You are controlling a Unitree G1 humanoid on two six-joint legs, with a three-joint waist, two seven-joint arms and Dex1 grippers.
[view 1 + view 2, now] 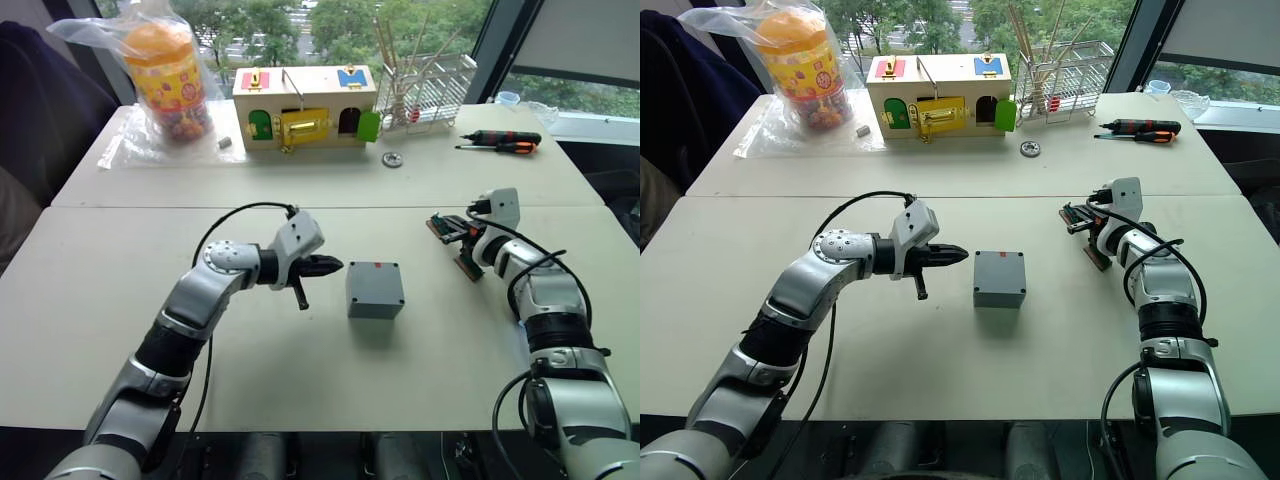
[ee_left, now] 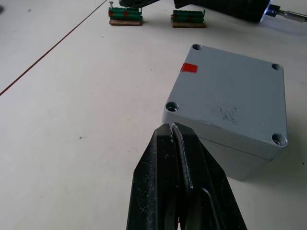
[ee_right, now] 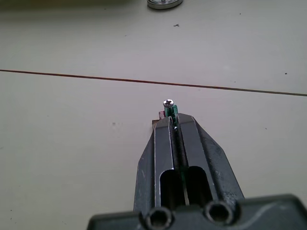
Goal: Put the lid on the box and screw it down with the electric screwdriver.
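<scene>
Pale table (image 1: 300, 380), lidded box (image 2: 230, 103) (red mark up close).

Box (image 2: 230, 103): matt grey plastic, lid (image 2: 237, 91) a bit scuffed, w/ red sticker (image 2: 189, 68). Table (image 1: 300, 380) smooth matt off-white; lock box (image 1: 305, 105) pale wood w/ painted doors. Wire rack (image 1: 435, 90) metal; bag (image 1: 150, 60) clear glossy plastic.

Wooden box (image 1: 305, 106), roof panels: showing a blue shape resembling an "M" and a yellow mark on red, neither clearly legible.
Orange-lidded jar (image 1: 167, 76): carrying a printed label, wording unreadable.
Grey box (image 2: 231, 106): bearing a plain red mark, no text.
</scene>
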